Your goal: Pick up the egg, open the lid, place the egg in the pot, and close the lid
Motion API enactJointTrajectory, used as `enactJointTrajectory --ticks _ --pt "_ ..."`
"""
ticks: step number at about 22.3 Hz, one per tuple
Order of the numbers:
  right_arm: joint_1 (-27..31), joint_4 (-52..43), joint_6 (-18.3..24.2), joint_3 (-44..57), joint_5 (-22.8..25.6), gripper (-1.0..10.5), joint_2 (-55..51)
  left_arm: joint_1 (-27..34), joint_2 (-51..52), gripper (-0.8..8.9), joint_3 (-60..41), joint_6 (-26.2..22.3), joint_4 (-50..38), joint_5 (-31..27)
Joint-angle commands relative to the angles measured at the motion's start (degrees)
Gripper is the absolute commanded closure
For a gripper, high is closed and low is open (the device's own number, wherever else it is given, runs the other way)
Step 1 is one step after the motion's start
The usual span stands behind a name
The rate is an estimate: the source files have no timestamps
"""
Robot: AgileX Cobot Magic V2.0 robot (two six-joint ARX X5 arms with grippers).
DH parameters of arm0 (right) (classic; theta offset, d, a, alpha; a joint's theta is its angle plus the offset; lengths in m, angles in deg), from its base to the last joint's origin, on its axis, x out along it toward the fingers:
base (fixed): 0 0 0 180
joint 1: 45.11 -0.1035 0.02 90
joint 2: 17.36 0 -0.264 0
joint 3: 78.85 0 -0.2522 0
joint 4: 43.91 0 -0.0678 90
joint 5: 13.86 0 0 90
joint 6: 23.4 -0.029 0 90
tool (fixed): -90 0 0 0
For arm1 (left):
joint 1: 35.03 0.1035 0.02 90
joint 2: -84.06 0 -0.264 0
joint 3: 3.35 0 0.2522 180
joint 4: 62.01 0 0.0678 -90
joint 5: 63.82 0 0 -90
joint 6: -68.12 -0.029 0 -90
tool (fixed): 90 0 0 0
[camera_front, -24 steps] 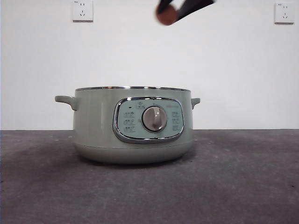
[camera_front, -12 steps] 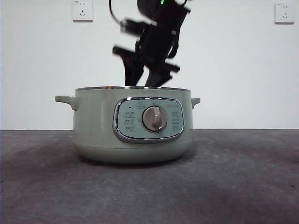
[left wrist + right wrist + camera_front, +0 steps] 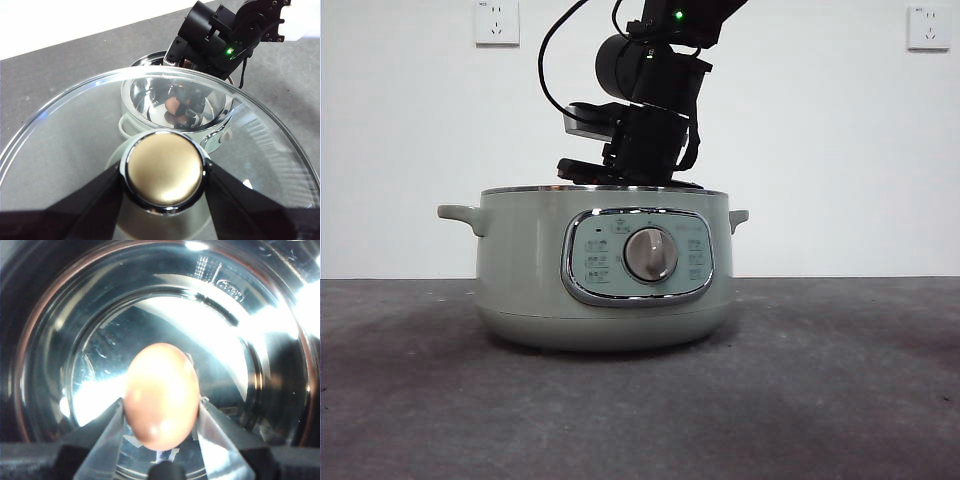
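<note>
Both grippers loaded, egg (image 3: 161,396) pot-hidden (image 3: 605,270)

pot (image 3: 520,280): sage green (chrome-framed panel) | egg (image 3: 161,395): reddish-brown | lid (image 3: 70,130): clear, chrome-rimmed

— How many of each?
— One pot (image 3: 605,280), one lid (image 3: 75,135), one egg (image 3: 161,395), two wall sockets (image 3: 497,22).
— Grippers?
— Two: right gripper (image 3: 160,427), left gripper (image 3: 164,172).
</note>
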Motion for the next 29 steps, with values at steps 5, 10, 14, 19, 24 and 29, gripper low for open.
enactJointTrajectory --ticks 5,10,14,19,24,29 --pt "-0.4 3.0 0.2 -4.8 -0.1 4.9 1.5 0.1 0.6 8.20 0.4 -0.7 -2.2 0.4" --pt "-0.4 18.7 -0.3 -27.0 -1.5 5.1 1.5 0.1 0.5 8.20 0.4 -1.4 -2.8 0.4" --pt "-0.2 26.5 -2.9 -44.4 -1.4 5.1 -0.9 0.1 -1.8 8.21 0.4 -2.2 -5.9 0.9" --pt "-0.2 26.7 -2.8 -44.2 3.2 5.1 -12.4 0.1 -6.1 8.20 0.4 -2.5 -10.1 4.9" --pt "-0.3 26.7 -2.6 -38.0 3.3 5.1 -25.3 -0.2 -11.0 8.20 0.4 -2.6 -15.7 9.6" --pt "-0.3 26.7 -2.3 -24.4 3.4 5.1 -37.3 -2.2 -15.8 8.20 0.4 -2.6 -20.3 9.6"
